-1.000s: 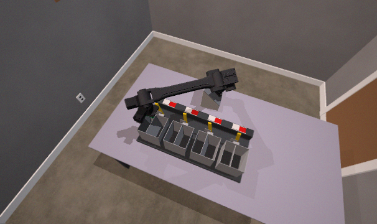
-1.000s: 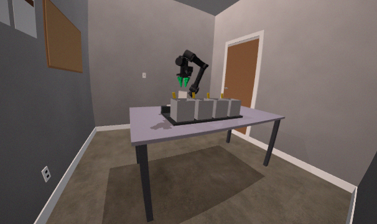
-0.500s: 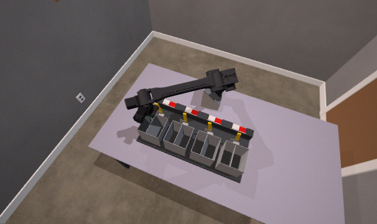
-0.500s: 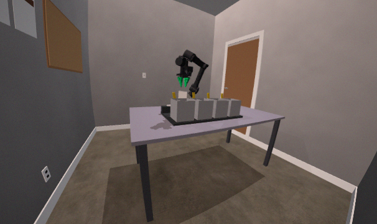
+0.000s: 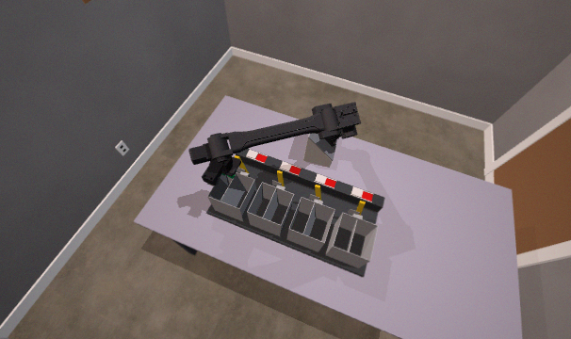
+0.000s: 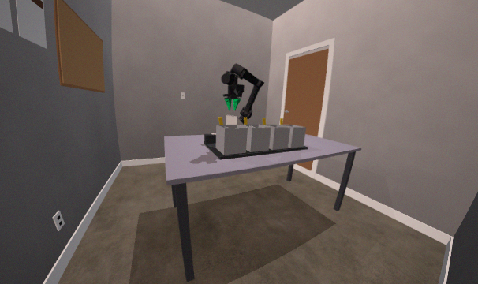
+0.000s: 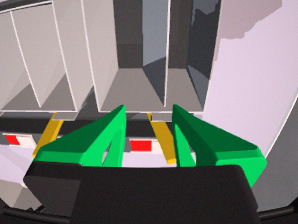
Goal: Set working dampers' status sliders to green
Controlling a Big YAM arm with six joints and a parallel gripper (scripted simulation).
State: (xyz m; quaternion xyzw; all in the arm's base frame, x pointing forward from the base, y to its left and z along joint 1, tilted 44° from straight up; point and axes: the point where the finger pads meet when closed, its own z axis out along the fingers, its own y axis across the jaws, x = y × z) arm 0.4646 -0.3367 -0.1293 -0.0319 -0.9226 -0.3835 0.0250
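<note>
Fingers first: in your wrist view the two green prongs of the gripper [image 7: 148,137] stand partly apart with nothing between them, and through the gap you see a yellow lever [image 7: 161,137] and a red patch of slider [image 7: 140,144]. Just past them lies the end damper [image 7: 156,50], an open grey box with a vertical blade down its middle, and the next damper [image 7: 49,56] sits beside it to the left of the frame.

From your exterior view, the gripper [image 6: 232,105] hangs pointing down, above and well clear of the end damper [image 6: 230,139] at the left of the row. All four grey boxes stand side by side on a dark tray [image 6: 263,151] on the lavender table [image 6: 192,167].

From the top view, you can follow the dampers [image 5: 291,217] in a diagonal line, each with a yellow lever [image 5: 280,177] behind it. Beyond the levers runs the slider strip [image 5: 309,175]; the four indicators in plain sight show white next to red, and the arm [image 5: 271,132] crosses over the strip's end nearest the gripper. The arm's base [image 5: 342,118] sits on the far side of the strip.
</note>
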